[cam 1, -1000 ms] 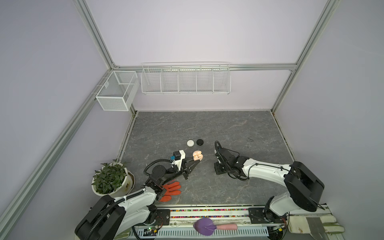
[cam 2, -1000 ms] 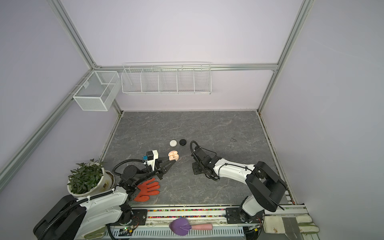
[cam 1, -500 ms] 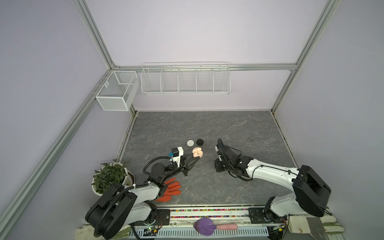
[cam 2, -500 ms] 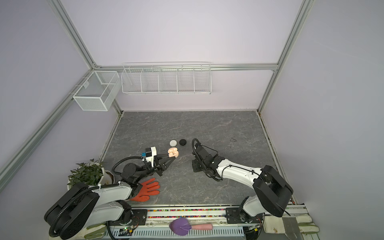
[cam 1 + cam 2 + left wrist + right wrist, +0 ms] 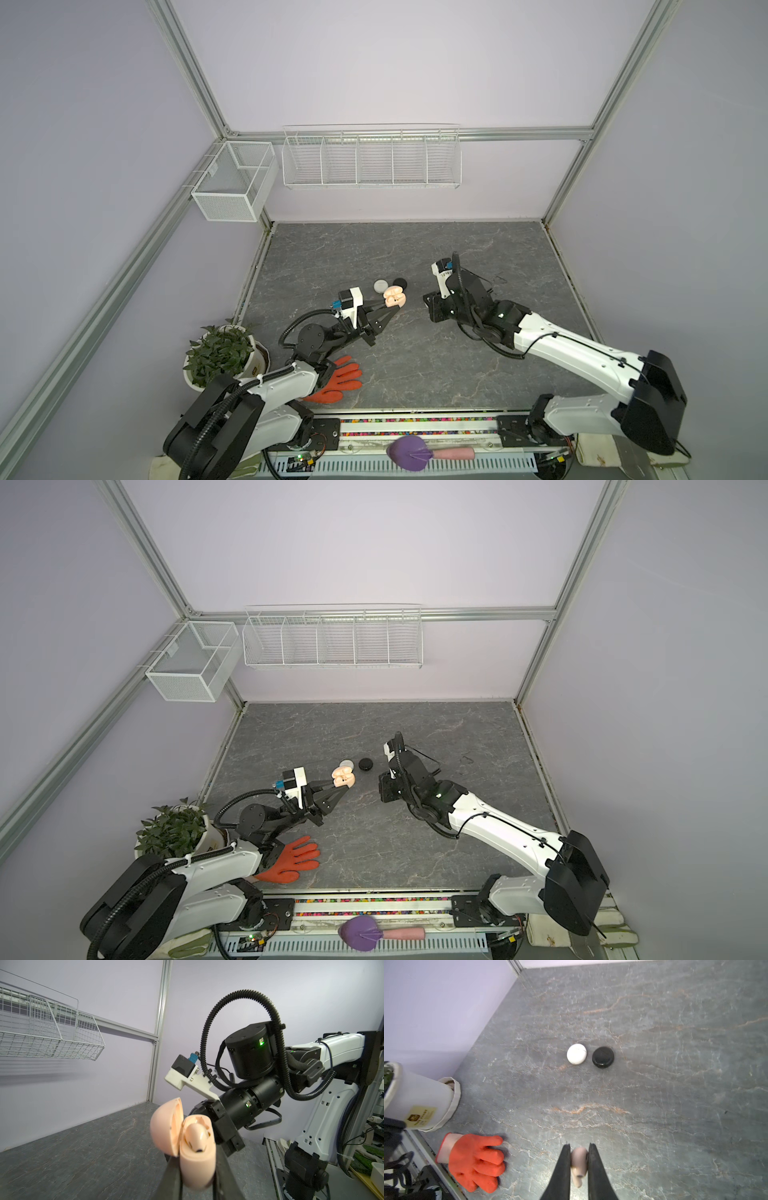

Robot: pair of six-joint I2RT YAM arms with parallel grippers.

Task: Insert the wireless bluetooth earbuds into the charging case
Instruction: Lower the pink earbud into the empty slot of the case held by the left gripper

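My left gripper [image 5: 196, 1169] is shut on the pale pink charging case [image 5: 197, 1167], held off the table. The case's lid [image 5: 166, 1126] is hinged open, and one pink earbud [image 5: 196, 1133] sits in it. In both top views the case [image 5: 394, 297] [image 5: 344, 778] hangs at the left fingers' tips, just in front of the pucks. My right gripper [image 5: 579, 1145] is shut on a second pink earbud [image 5: 578, 1164], stem toward the camera, above bare table. Its wrist [image 5: 461, 299] hovers right of the case, and its fingertips are hidden there.
A white round puck [image 5: 576, 1054] and a black one [image 5: 603, 1057] lie side by side on the grey table. An orange glove [image 5: 336, 382] and a potted plant [image 5: 220, 357] sit front left. Wire baskets [image 5: 370, 156] hang on the back wall.
Both grippers have moved a little toward the back of the table, each keeping its grip. The pink case now sits closer to the pucks.
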